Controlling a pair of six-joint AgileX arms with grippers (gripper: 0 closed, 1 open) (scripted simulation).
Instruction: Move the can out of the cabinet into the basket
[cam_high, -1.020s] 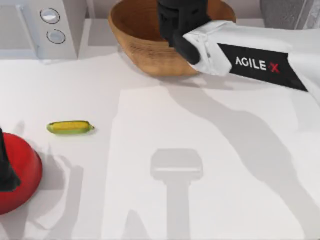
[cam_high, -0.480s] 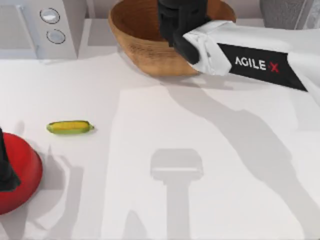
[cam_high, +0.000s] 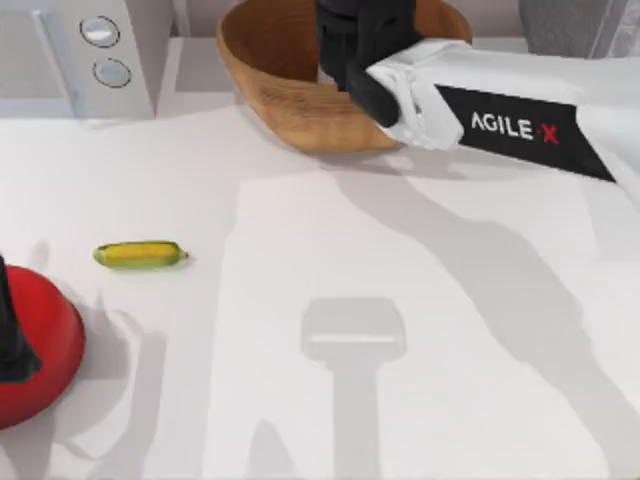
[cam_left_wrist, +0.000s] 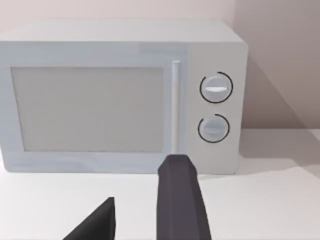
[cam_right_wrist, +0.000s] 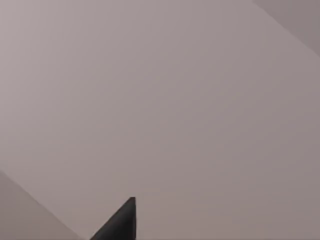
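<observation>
The can's position cannot be told: it is either hanging hidden under the right gripper (cam_high: 352, 45), which is hovering over the basket (cam_high: 275, 75) at the table's far edge, left of the cabinet (cam_high: 560, 25), or already lying inside, and whether that gripper is holding anything cannot be told either. In my judgement the delivery step is being carried out, and the next move is calling for a release low over the basket's middle, then a straight lift. The left gripper (cam_left_wrist: 142, 185) is idling above the red pot (cam_high: 50, 350), fingers apart and empty.

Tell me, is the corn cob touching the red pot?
Apart. The top view shows bare white table between the corn cob and the red pot.
</observation>
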